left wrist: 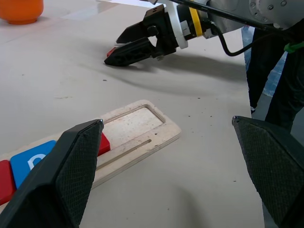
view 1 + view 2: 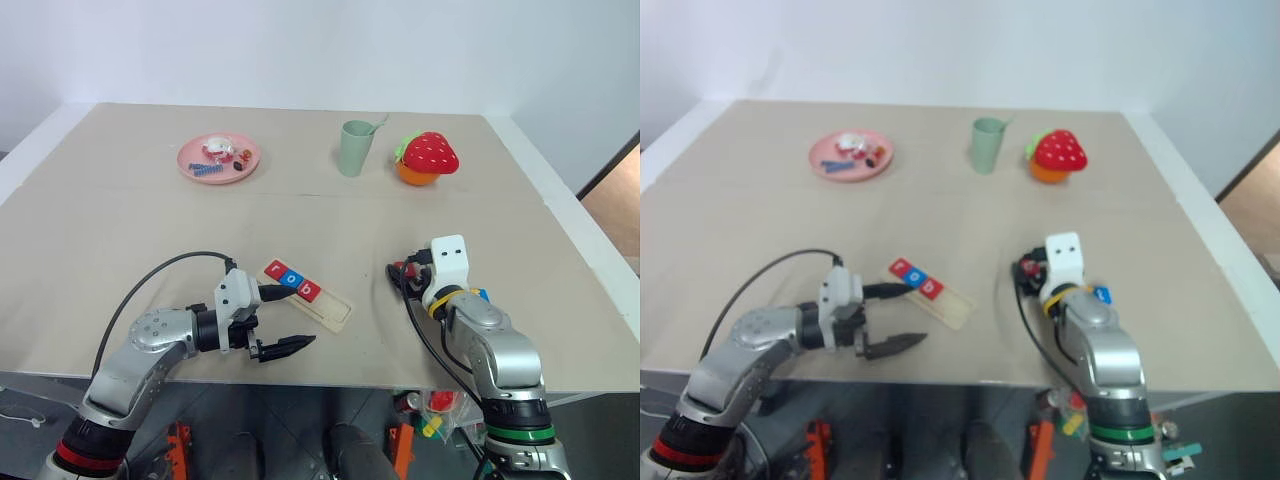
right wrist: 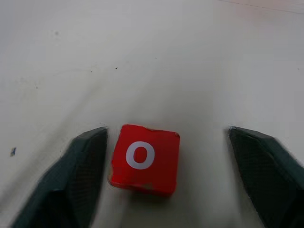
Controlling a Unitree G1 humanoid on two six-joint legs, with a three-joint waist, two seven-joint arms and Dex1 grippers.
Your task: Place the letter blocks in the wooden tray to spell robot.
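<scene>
While spread wide and empty, left gripper (image 2: 268,320) hanging just beside wooden tray (image 2: 322,306), three tiles (image 2: 292,280) seated at tray's far-left end. Seen from right wrist: right gripper (image 3: 164,178) parted around red o tile (image 3: 144,158), one finger (image 3: 80,166) nearly touching, other well apart; tile flat on table (image 3: 190,61).

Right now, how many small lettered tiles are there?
5: three tiles in the pale wooden tray, a red o between the right gripper's fingers, a blue one beside that arm.
</scene>
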